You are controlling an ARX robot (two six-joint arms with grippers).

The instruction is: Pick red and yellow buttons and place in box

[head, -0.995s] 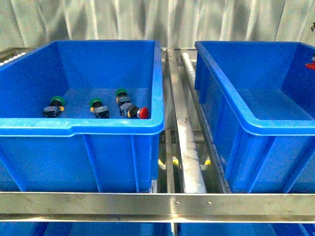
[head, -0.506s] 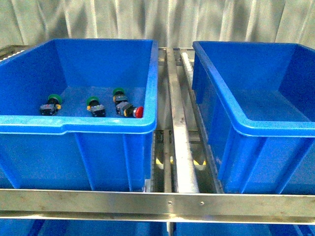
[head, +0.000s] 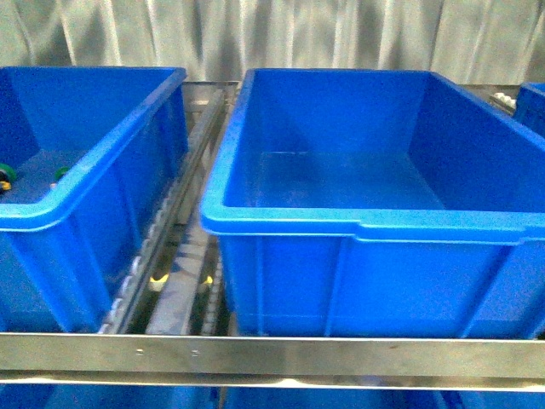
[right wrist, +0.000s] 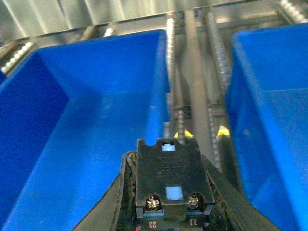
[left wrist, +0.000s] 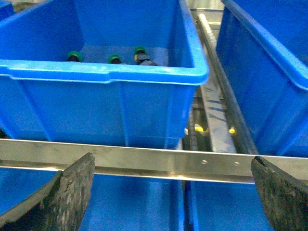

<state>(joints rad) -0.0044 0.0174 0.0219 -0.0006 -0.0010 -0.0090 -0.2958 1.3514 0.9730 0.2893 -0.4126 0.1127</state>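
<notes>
Right box [head: 366, 226], blue, fills our front view, floor bare; left box [head: 77, 213] beside it, a metal rail [head: 272, 356] across the front; our right gripper [right wrist: 168, 211] is clamped on a button [right wrist: 168, 180] above the open box's right rim, black body showing, cap colour hidden; our left gripper [left wrist: 173, 192] hangs wide apart, holding nothing; three green buttons [left wrist: 114, 58] lie in the left box.

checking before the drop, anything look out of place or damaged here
Nothing stands out. The right gripper holds a push-button switch over the right rim of an upright blue bin. The green-capped switches lie in the other bin, none spilled.
</notes>
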